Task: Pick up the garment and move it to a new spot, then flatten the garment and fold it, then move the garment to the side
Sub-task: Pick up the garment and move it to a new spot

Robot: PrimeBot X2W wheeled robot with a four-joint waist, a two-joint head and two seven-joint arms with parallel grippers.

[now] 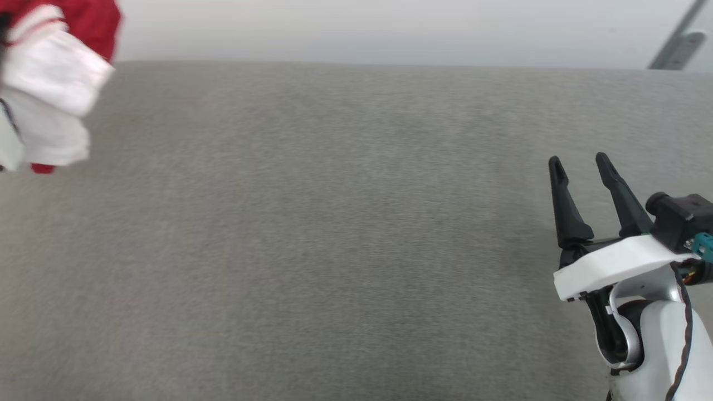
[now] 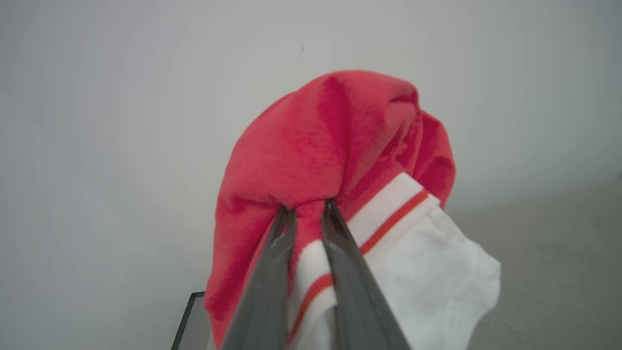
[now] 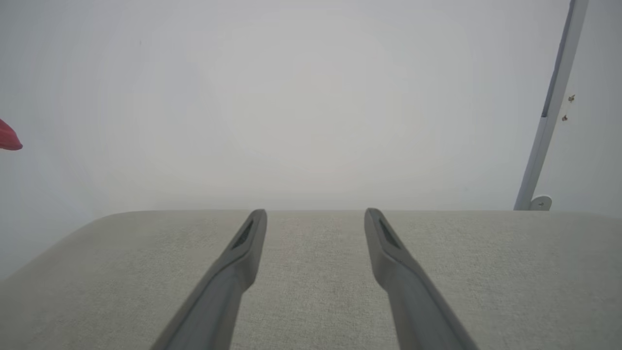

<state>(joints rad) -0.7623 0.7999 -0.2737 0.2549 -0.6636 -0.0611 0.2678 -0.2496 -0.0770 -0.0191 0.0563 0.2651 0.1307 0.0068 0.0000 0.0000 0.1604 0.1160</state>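
Observation:
The garment [image 1: 53, 83], red with white sleeves, hangs bunched at the upper left of the head view, off the grey surface. In the left wrist view my left gripper [image 2: 306, 210] is shut on a fold of the garment [image 2: 320, 146], red cloth draped over the fingertips and a white sleeve with a red stripe hanging to the right. My right gripper [image 1: 579, 164] stands open at the lower right, nothing between its fingers [image 3: 248, 238]. A sliver of the garment [image 3: 7, 138] shows at the left edge of the right wrist view.
A wide grey fabric-covered surface [image 1: 334, 250] spreads across the head view, ending at a pale wall behind. A grey metal post [image 3: 554, 107] with a bracket stands at the far right. A dark-edged panel corner [image 2: 187, 323] shows below the garment.

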